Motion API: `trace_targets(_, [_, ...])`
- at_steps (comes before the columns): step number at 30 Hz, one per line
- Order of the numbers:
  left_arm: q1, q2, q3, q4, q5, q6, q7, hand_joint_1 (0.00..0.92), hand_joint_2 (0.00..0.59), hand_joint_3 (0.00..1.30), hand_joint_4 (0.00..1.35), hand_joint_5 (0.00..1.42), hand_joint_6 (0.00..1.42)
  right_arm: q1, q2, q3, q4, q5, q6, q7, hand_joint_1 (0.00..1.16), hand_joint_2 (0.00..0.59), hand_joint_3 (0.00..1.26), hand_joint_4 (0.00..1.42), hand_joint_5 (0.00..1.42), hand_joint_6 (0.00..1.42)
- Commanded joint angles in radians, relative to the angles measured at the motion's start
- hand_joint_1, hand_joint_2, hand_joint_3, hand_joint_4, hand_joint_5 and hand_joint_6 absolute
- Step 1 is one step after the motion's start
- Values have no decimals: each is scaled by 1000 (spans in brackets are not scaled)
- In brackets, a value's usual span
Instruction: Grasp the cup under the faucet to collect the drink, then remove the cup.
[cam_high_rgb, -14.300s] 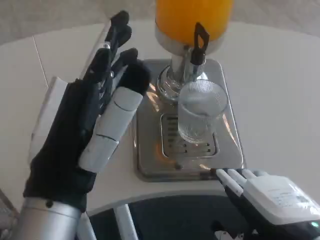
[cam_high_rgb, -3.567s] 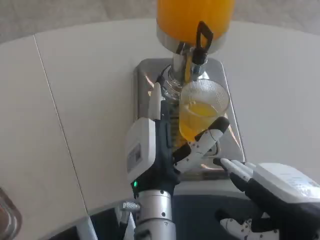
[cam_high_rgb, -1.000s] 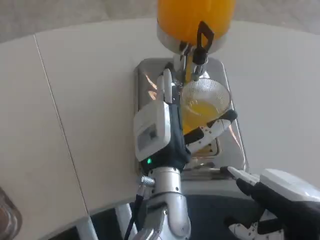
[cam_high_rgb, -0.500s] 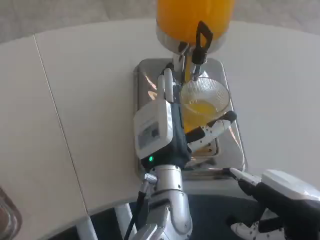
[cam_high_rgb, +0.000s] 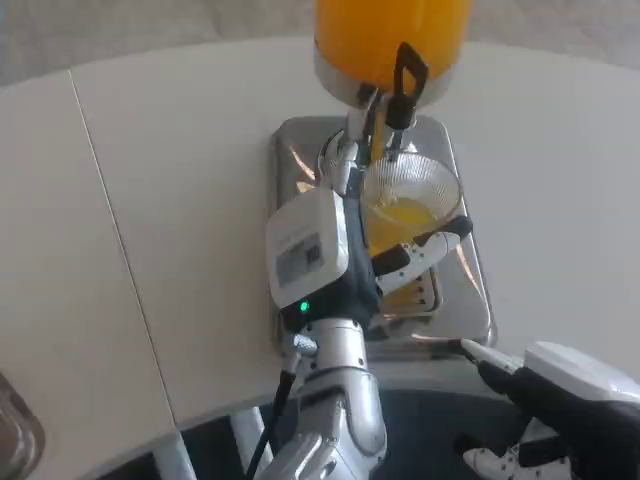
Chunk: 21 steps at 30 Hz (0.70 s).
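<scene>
Your left hand (cam_high_rgb: 335, 260) is closing around the part-filled cup (cam_high_rgb: 405, 215) under the faucet (cam_high_rgb: 400, 90); next, draw it clear, level.

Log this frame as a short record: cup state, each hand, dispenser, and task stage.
cup: ribbed clear glass under the faucet, partly filled with orange drink
left hand: closing around the cup
right hand: low at the table's near edge, holding nothing
dispenser: orange tank, black tap lever, steel drip tray
stage: collecting; cup not yet removed
</scene>
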Motion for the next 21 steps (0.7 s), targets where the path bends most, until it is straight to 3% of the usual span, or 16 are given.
trace_targets(1, [3, -147, 4, 31, -39, 2, 15, 420, 78, 334, 388, 819, 1263, 3, -13, -6, 21, 15, 10, -7, 700, 506, 0, 0, 0, 0])
trace_targets(9, [13, -149, 11, 34, -73, -36, 70, 467, 78, 499, 567, 971, 1412, -4, -23, -3, 36, 26, 9, -7, 705, 504, 0, 0, 0, 0])
trace_targets(21, [24, -141, 21, 27, -102, -69, 129, 513, 43, 808, 902, 1192, 1424, -19, -32, 13, 61, 33, 7, -8, 716, 494, 0, 0, 0, 0])
